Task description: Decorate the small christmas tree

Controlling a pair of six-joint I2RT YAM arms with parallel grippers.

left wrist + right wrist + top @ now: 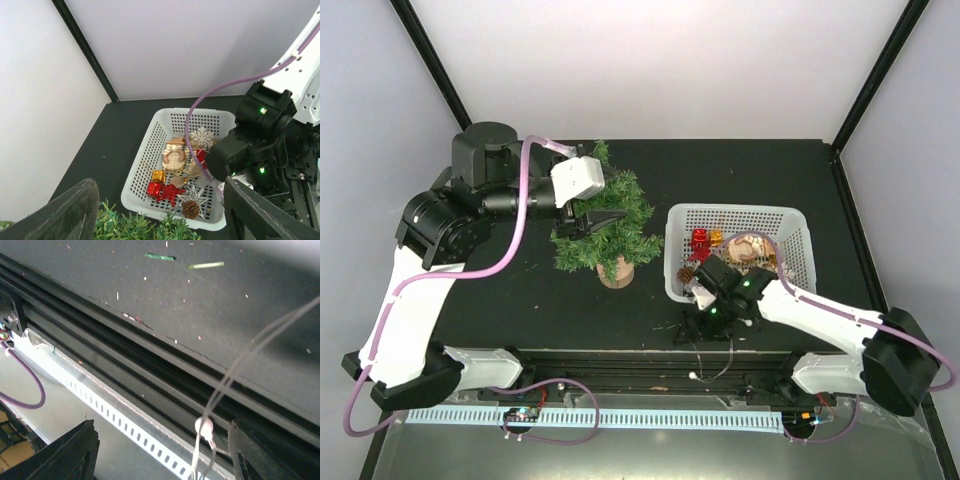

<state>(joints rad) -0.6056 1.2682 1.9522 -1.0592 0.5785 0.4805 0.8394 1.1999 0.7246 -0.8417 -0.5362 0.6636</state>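
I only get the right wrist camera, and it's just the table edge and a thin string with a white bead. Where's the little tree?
Observer: The small christmas tree stands left of the white basket.
Operator: What's in the basket?
Observer: Ornaments, such as a red star, a pine cone and a gold gift box.
Operator: And the other arm?
Observer: The left gripper hangs open over the tree.

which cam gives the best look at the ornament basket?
Left wrist: the white basket sits mid-frame, ornaments individually visible. Top external shows it smaller, with the right arm over its near corner. Right wrist misses it.
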